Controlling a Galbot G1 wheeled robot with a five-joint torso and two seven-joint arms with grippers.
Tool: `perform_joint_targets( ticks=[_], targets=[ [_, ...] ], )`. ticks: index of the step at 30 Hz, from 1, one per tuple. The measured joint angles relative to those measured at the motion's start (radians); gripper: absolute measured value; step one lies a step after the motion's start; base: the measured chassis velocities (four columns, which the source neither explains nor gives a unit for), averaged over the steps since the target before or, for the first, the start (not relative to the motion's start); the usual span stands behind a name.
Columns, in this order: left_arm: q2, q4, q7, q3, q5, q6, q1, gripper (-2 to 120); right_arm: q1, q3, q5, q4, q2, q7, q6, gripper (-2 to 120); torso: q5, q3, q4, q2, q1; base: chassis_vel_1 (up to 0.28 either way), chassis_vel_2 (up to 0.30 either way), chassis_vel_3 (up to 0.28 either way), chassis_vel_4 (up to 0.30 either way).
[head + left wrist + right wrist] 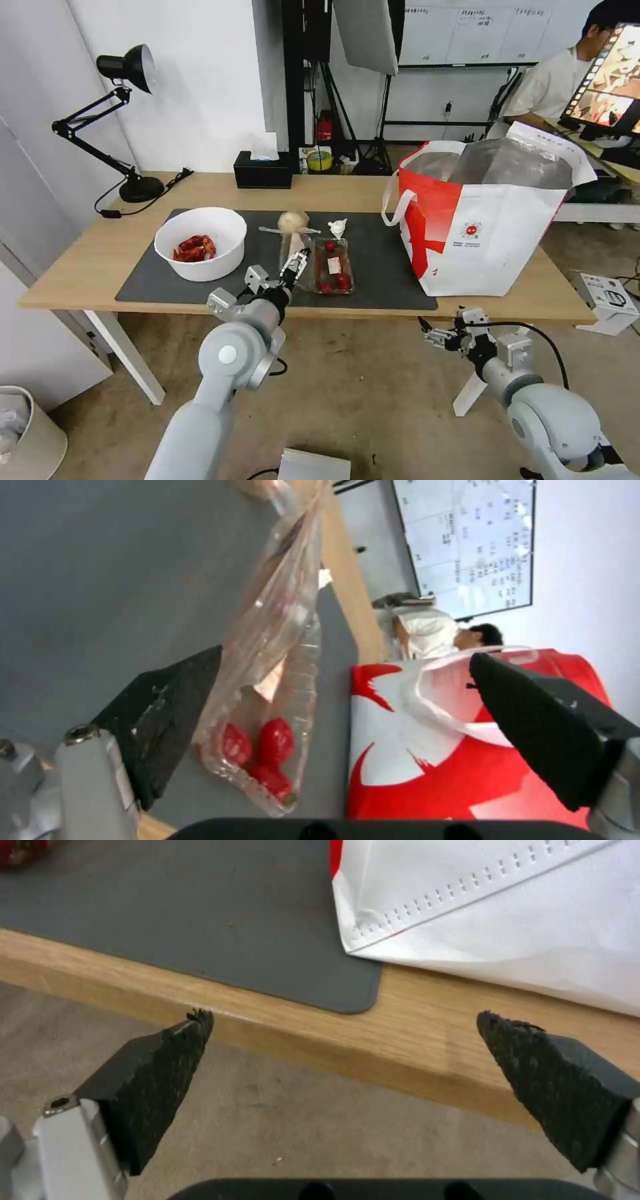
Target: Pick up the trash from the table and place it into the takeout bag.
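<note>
On the table's (87, 267) dark mat (383, 267) lie a white bowl (220, 230) with red scraps, a beige wrapped ball (292, 222), a small crumpled paper (338, 227) and a clear clamshell tray (333, 265) of tomatoes. My left gripper (297, 261) hovers open at the tray's left side. In the left wrist view the tray (267, 690) rests against one finger (160, 715), and the other finger stands wide apart, toward the bag. The takeout bag (480, 220) stands open at the right. My right gripper (427, 331) hangs open just in front of the table's front edge (300, 1040).
A black desk lamp (127, 113) and a black tissue box (262, 170) stand along the table's back. A white bin (27, 433) sits on the floor at the left, and a white box (607, 297) at the right. A seated person and a monitor are behind the bag.
</note>
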Motion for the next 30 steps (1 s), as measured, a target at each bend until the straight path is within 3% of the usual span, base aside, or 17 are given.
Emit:
perform_joint_targets(
  ticks=[21,30],
  targets=[
    [-0.043,0.012,0.038,0.031,0.025,0.001,-0.022,100,-0.013,0.010,-0.001,0.019,-0.001,0.001,0.000,100,0.0001,0.000,0.0000,0.000,0.000,0.000,0.000,0.000,0.000],
    [-0.068,0.035,0.062,0.074,0.067,0.013,-0.049,100,-0.019,0.028,0.039,0.030,-0.004,-0.006,0.059,100,0.0001,0.000,0.0000,0.000,0.000,0.000,0.000,0.000,0.000]
  ],
)
